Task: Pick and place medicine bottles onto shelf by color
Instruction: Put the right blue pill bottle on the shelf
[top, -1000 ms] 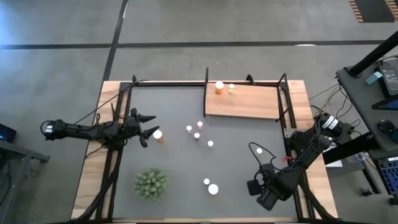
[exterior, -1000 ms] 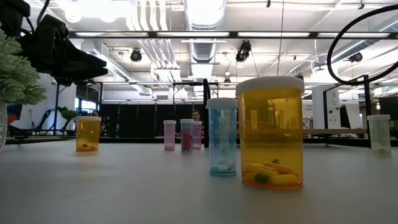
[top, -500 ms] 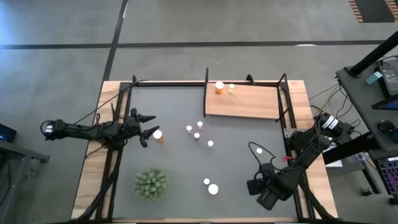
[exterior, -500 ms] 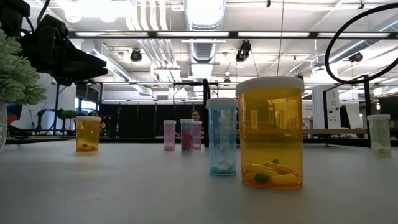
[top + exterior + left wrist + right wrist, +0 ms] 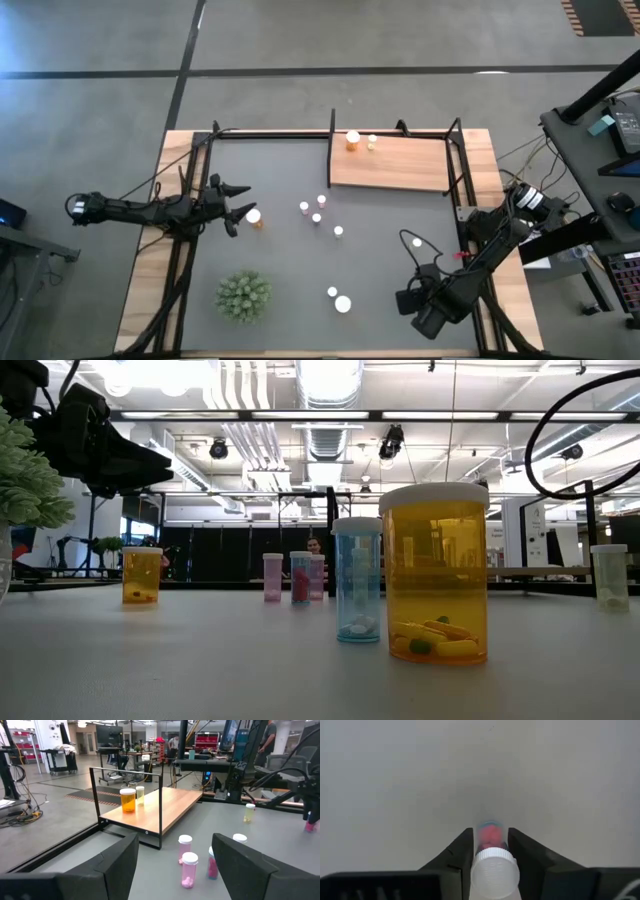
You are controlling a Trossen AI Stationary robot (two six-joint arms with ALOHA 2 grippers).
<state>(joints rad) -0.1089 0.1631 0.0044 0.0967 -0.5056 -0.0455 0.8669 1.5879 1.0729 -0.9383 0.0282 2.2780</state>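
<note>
A pink-filled bottle is clamped in the right pincer over the mat's near right corner. The left pincer is spread apart beside an orange bottle. Two bottles are seen on the shelf.

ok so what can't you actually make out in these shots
- Bottle colours on the shelf: too small in the high view.
- Right gripper: its bottle hides the finger contact; high view shows the arm's bulk only.
- Left gripper: left wrist view cuts its fingers at the edge.
- Plant: cropped by the low view's edge.
</note>
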